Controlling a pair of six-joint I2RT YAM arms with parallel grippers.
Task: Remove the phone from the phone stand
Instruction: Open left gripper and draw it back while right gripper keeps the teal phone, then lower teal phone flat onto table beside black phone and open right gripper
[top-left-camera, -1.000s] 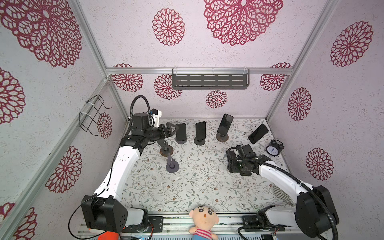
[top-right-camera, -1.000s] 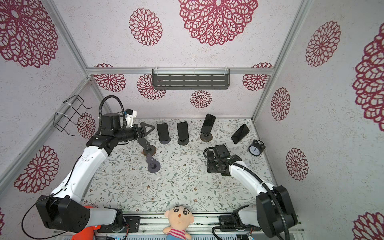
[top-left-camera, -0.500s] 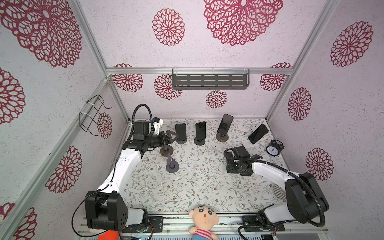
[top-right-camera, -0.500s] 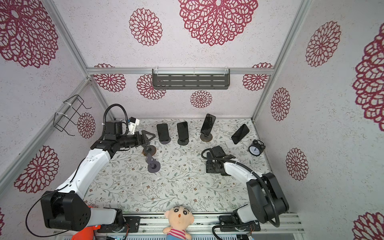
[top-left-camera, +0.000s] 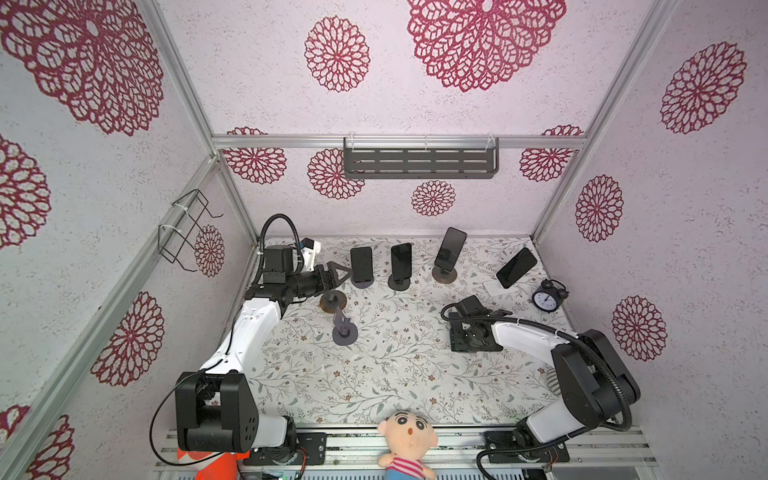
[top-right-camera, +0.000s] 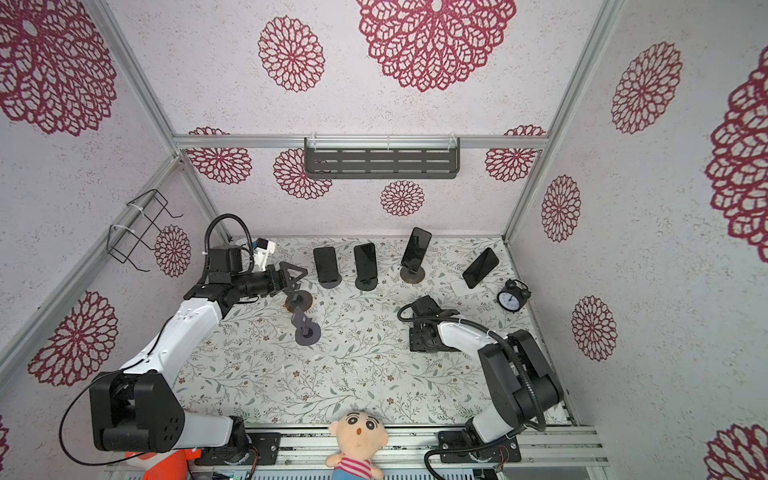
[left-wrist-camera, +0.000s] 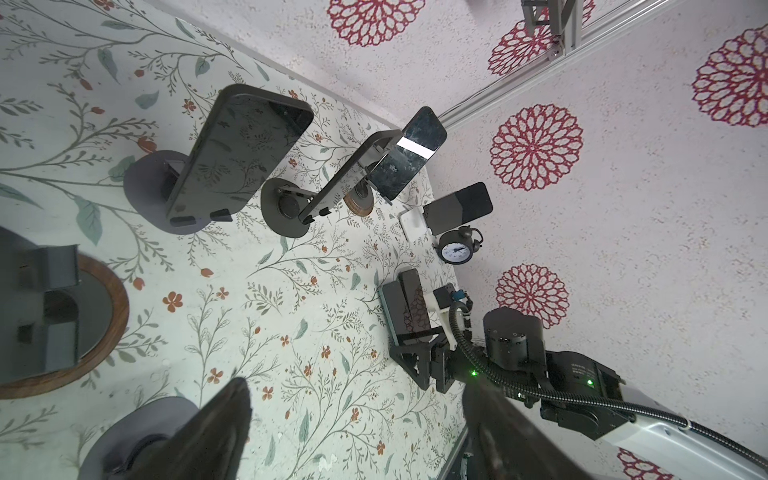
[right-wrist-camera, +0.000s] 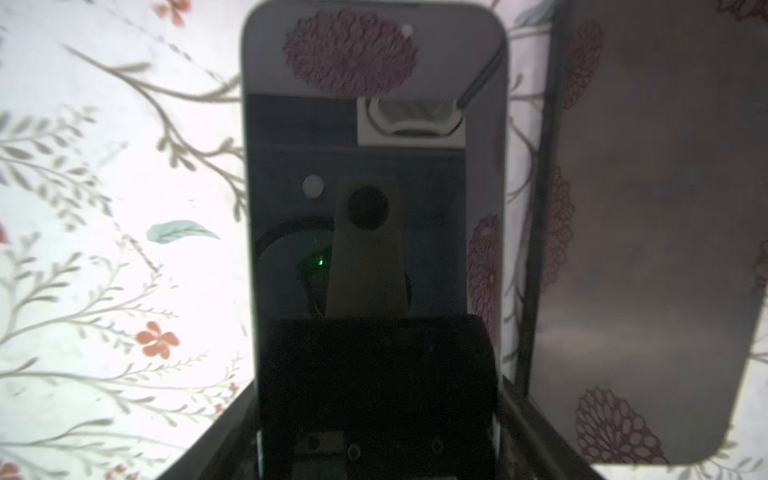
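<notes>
Floral bench (top-left-camera: 374, 374): phone (right-wrist-camera: 374, 166) lies flat between the right jaws, though whether they clamp it I cannot tell. Left jaws gape empty, near a brown-rimmed stand (top-left-camera: 332, 301) and a grey stand (top-left-camera: 344, 334), both bare.

In the left wrist view the left gripper (left-wrist-camera: 355, 386) shows only blurred dark fingers (left-wrist-camera: 224, 428) cut by the frame's edge, while a striped-shirted plush doll (top-left-camera: 407, 446) is cropped at the lower edge in both top views.
</notes>
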